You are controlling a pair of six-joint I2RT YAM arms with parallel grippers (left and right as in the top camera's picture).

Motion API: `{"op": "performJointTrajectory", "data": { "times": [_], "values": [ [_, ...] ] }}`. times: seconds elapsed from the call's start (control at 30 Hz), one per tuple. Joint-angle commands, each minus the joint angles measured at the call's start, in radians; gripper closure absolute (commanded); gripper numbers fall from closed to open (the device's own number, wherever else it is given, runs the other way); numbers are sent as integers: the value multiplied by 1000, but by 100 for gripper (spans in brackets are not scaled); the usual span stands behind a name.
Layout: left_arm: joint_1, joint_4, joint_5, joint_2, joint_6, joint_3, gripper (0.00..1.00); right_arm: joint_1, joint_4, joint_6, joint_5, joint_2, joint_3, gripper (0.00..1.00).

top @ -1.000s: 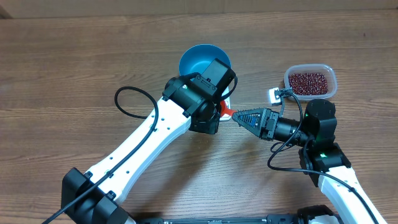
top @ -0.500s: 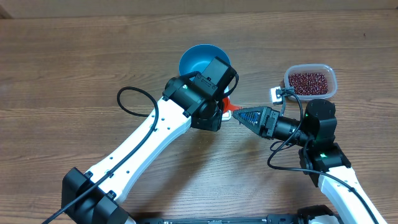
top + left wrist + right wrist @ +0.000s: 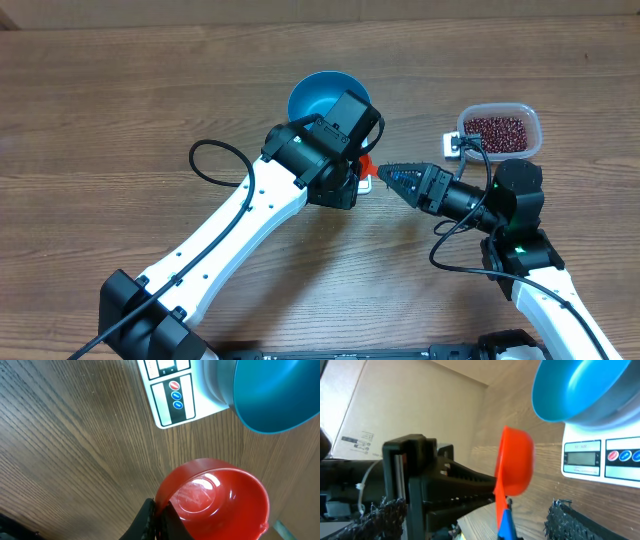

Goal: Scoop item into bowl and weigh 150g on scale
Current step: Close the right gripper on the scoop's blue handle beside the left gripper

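1. Pinching the rim of an orange-red scoop (image 3: pixel 215 497), the left gripper (image 3: pixel 159 519) is holding it with both fingers closed tight on the edge of the cup. The left wrist view is looking straight into the cup's glossy red inside.
2. The scoop is hanging just beside the scale (image 3: pixel 172 395), near the edge that carries the display window and the round buttons. It is staying clear of both the scale and the bowl (image 3: pixel 315 100).
3. The right gripper (image 3: pixel 388 177) is reaching in from the right side of the table (image 3: pixel 120 100), pointing at the scoop. Its jaws are standing wide apart, one on each side of the scoop's blue handle tip (image 3: pixel 506 522). They are not touching the handle and are holding nothing.
4. The bright blue bowl is sitting on top of the white scale. In the overhead view the left arm's wrist is covering most of the scale and the near edge of the bowl.
5. The beans (image 3: pixel 497 130), small and dark red-brown, are lying in a clear plastic tub (image 3: pixel 533 140) toward the far right of the table. The tub is standing well apart from the bowl, just beyond the right arm.
6. A black cable (image 3: pixel 200 165) is looping out beside the white left arm, above the wood-grain tabletop.
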Motion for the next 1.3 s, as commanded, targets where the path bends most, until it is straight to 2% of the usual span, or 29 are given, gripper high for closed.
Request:
{"op": "performJointTrajectory", "data": {
  "times": [0.0, 0.07, 0.17, 0.53, 1.0, 1.27],
  "values": [
    [-2, -3, -8, 3, -14, 18, 96, 6, 9, 35, 13, 1, 26, 14],
    [-2, 1, -17, 3, -14, 18, 95, 6, 9, 37, 11, 1, 26, 21],
    [-2, 6, -19, 3, -14, 18, 95, 6, 10, 37, 14, 1, 26, 25],
    [-2, 140, -56, 3, -14, 18, 96, 6, 124, 72, 55, 1, 26, 24],
    [-2, 146, -60, 3, -14, 18, 96, 6, 126, 35, 196, 1, 26, 25],
    [-2, 167, -60, 3, -14, 18, 96, 6, 155, 30, 204, 1, 26, 28]
  ]
}}
